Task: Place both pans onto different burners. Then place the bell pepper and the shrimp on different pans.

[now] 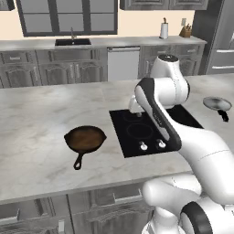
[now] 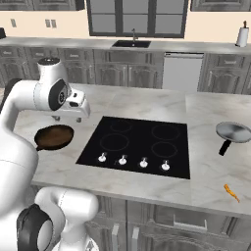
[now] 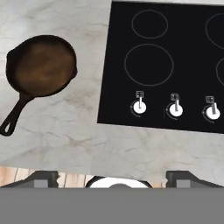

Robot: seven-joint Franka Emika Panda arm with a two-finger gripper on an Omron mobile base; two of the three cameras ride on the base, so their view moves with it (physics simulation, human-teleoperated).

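Dark cast-iron skillet with rusty-brown inside (image 3: 41, 65) is seen on marble counter (image 3: 65, 127) left of flat black glass cooktop (image 3: 188, 65); gripper (image 3: 112, 177) fingers are spread apart above.

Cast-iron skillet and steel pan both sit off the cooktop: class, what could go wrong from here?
1. The cast-iron skillet lies left of the cooktop with only a short handle, so a grasp might slip.
2. The steel pan sits far right, a long reach.
3. The tiny shrimp lies near the counter's front edge and could be knocked off.
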